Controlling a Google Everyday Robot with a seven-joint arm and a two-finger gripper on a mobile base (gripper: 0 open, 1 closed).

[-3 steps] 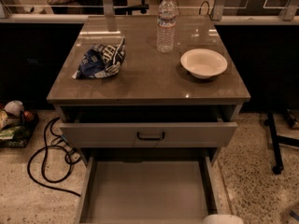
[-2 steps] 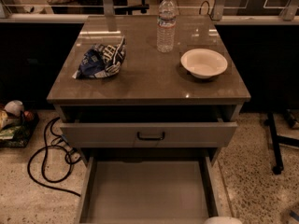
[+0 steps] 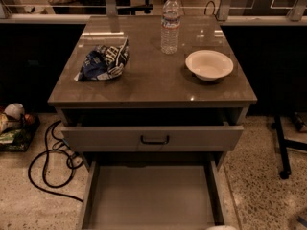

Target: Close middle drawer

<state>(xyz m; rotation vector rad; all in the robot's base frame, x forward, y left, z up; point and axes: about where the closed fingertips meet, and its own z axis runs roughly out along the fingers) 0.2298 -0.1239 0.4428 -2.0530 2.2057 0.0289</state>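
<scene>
The cabinet stands in the middle of the frame, and its brown glossy tabletop carries three things. A crumpled blue and white snack bag lies left of centre. A clear water bottle with a white cap stands upright toward the back edge. A white bowl sits to the right, apart from the bottle.

Under the tabletop, the top drawer is pulled out a little, leaving a dark gap above its grey-beige front. Its black handle sits at the centre of that front.

The middle drawer fills the lower centre of the frame, drawn far out toward the bottom edge. Its long plain tray lies open and bare, its side walls run down both sides, and its front is cut off by the frame.

The tool shows only as a pale sliver at the very bottom edge, right of centre, just beside the drawer's right wall. I cannot tell whether it is released or clenched.

A black cable loops over the speckled floor at lower left. A black stand leg rises at the right edge.
</scene>
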